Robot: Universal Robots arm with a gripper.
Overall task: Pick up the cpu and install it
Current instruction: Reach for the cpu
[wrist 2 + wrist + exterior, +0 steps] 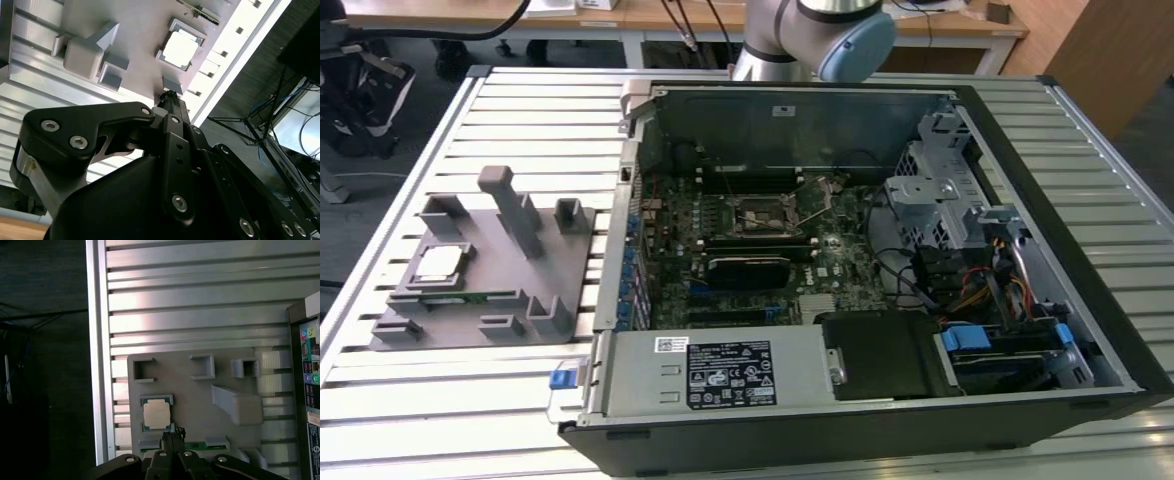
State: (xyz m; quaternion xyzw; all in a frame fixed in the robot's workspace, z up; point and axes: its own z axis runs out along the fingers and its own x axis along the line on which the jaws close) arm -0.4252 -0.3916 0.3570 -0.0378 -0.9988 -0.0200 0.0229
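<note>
The cpu (438, 264), a small silver square, lies flat in a pocket of the grey fixture plate (494, 250) at the exterior view's left. Both wrist views look down on it from well above: cpu (156, 415) and cpu (180, 49). My gripper (172, 436) hangs high over the fixture (200, 390), its black fingers pressed together with nothing between them, the tips lined up just beside the cpu's pocket. The same shut tip of the gripper (170, 96) shows in the second wrist view. The motherboard's open socket (761, 215) sits inside the computer case.
An open computer case (1014, 330) fills the exterior view's right, with a black block (750, 270) near the socket, cables and a drive cage. The fixture has upright grey posts (518, 210) and a green strip (200, 445). All rest on a slatted aluminium table (520, 110).
</note>
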